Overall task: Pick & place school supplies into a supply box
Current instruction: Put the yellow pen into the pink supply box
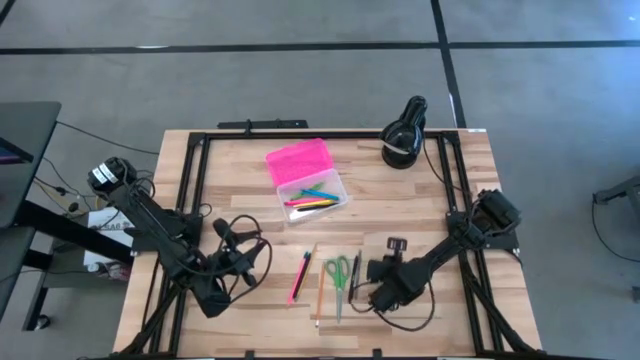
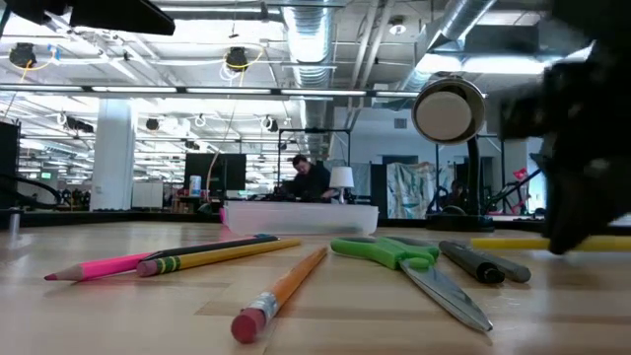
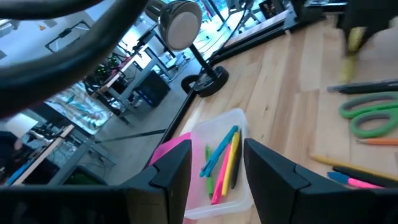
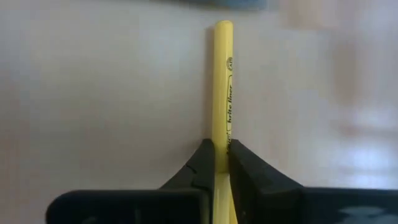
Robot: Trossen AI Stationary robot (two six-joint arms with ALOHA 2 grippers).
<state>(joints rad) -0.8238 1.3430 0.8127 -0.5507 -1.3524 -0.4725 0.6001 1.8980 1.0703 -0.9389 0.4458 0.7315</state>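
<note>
The supply box stands open at the table's middle far side, its pink lid [image 1: 297,160] lying behind its clear base [image 1: 318,194], which holds several pens [image 3: 221,163]. On the near middle of the table lie a pink pencil [image 1: 300,277], an orange pencil [image 2: 286,291], green scissors [image 1: 340,274] and a black marker [image 2: 481,262]. My right gripper [image 1: 372,292] is just right of them, shut on a yellow highlighter [image 4: 222,87]. My left gripper [image 1: 228,238] hovers open at the near left, pointing toward the box. My right gripper pinches the yellow highlighter [image 4: 221,146] between its two fingers. The fingers slant down from the table's right and lie along the barrel, which sticks out ahead of them. In the low view the highlighter [image 2: 523,242] lies level just above the tabletop; whether it touches the table I cannot tell.
A black desk lamp [image 1: 403,131] with a white band stands at the far right of the table. A black frame [image 1: 190,175] runs along the table's edges. Loose cables [image 1: 252,262] hang around my left arm. A person sits in the room beyond [image 2: 308,177].
</note>
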